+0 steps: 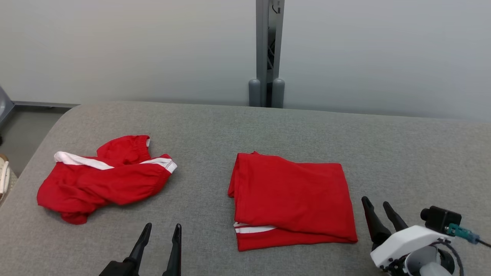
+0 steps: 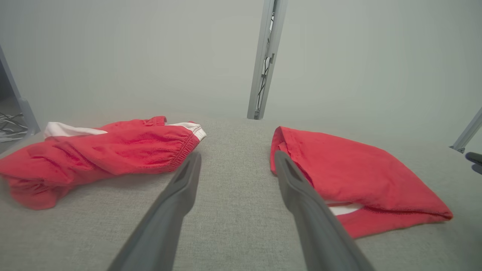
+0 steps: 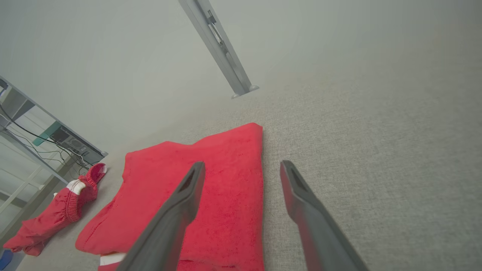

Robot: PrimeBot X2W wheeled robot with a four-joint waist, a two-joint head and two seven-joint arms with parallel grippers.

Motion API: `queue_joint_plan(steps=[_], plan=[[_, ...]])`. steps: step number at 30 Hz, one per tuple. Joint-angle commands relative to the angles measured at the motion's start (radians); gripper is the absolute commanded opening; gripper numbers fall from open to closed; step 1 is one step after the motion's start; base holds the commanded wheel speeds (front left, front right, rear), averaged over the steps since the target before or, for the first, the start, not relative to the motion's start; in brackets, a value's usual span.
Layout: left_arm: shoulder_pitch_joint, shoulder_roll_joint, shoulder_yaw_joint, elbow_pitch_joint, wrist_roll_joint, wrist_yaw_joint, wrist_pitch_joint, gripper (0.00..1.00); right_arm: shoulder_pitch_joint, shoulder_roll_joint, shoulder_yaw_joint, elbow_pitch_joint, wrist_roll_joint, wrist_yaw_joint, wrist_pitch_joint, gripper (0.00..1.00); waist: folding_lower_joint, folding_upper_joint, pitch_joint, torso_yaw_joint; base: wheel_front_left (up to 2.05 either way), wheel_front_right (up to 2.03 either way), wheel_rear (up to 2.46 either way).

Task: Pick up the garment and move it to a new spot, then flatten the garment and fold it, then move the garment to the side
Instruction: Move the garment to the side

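A red garment [image 1: 291, 191] lies folded into a neat rectangle at the middle of the grey padded table [image 1: 268, 126], a white stripe showing at its near edge. It also appears as the folded garment [image 2: 357, 177] [image 3: 226, 150] in both wrist views. A second red garment [image 1: 103, 180] with white bands lies crumpled at the left [image 2: 113, 150] [image 3: 64, 210]. My left gripper [image 1: 162, 227] [image 2: 237, 154] is open over bare table between the two, holding nothing. My right gripper [image 1: 375, 202] [image 3: 243, 163] is open just right of the folded garment's near right corner, apart from it.
A grey metal post [image 1: 268, 50] stands behind the table's far edge against a pale wall. The table's left edge [image 1: 34, 153] rounds off toward the floor. A shelf frame with cables [image 3: 45, 139] stands beyond the crumpled garment.
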Motion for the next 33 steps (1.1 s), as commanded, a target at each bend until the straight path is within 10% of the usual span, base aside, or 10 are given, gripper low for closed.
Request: queue_joint_plan(steps=[1, 24, 26, 29, 33], plan=[[-0.025, 0.003, 0.004, 0.002, 0.012, -0.007, -0.002, 1.00, -0.050, -0.027, 0.003, 0.052, 0.049, 0.000, 0.009, 1.00, 0.0000, 0.0000, 0.015, 0.036, 0.00, 0.00, 0.00], [-0.071, 0.004, 0.003, -0.011, -0.002, -0.013, -0.002, 1.00, -0.230, -0.088, 0.157, 0.315, 0.359, 0.000, 0.046, 1.00, 0.0000, 0.0000, 0.113, 0.165, 0.00, 0.00, 0.00], [-0.071, 0.003, 0.003, -0.010, 0.000, -0.014, -0.002, 1.00, -0.232, -0.091, 0.168, 0.316, 0.380, 0.000, 0.047, 0.47, 0.0000, 0.0000, 0.113, 0.165, 0.00, 0.00, 0.00], [-0.072, 0.003, 0.003, -0.010, 0.003, -0.013, -0.002, 1.00, -0.235, -0.099, 0.184, 0.309, 0.409, 0.000, 0.039, 0.00, 0.0000, 0.0000, 0.110, 0.165, 0.00, 0.00, 0.00], [-0.069, 0.003, 0.000, -0.007, 0.006, -0.013, -0.002, 1.00, -0.226, -0.114, 0.208, 0.298, 0.442, 0.000, 0.035, 0.00, 0.0000, 0.0000, 0.102, 0.166, 0.00, 0.00, 0.00]])
